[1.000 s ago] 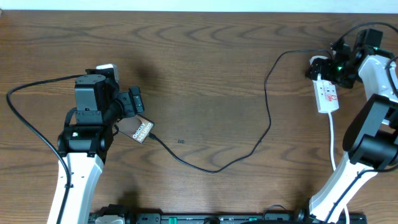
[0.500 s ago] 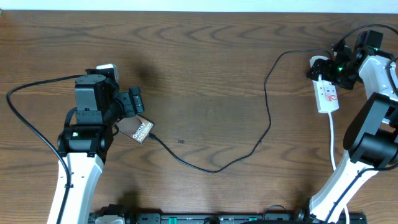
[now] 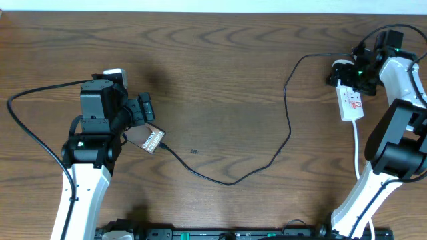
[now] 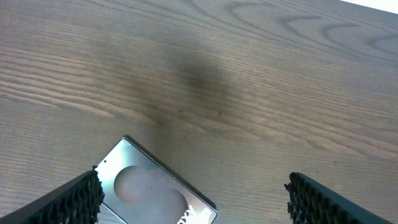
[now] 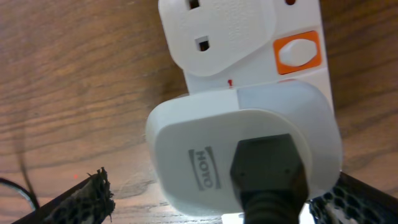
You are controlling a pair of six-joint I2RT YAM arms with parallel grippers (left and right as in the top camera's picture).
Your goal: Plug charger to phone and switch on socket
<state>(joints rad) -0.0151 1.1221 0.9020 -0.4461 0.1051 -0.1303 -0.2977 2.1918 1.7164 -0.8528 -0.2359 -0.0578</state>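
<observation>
The phone (image 3: pixel 152 140) lies face up on the table at the left. In the left wrist view the phone (image 4: pixel 149 186) shows its oval mark just under my left gripper (image 4: pixel 196 202), which is open over it and holds nothing. The charger's thin black cable (image 3: pixel 288 127) runs from the phone's lower right end across the table to the socket (image 3: pixel 351 101). Its white adapter (image 5: pixel 242 143), with a black connector (image 5: pixel 270 168) in it, sits in the socket (image 5: pixel 249 31). My right gripper (image 5: pixel 217 202) is open, one finger on each side of the adapter. The orange switch (image 5: pixel 298 53) lies beyond it.
The socket's white cord (image 3: pixel 357 150) runs toward the front edge beside my right arm. A thick black arm cable (image 3: pixel 30 133) loops at the far left. A tiny dark speck (image 3: pixel 193 151) lies mid-table. The right arm's base (image 3: pixel 400 157) stands at the front edge.
The right wrist has shifted slightly left over the socket's far end. The left arm, phone and cable have not moved.
</observation>
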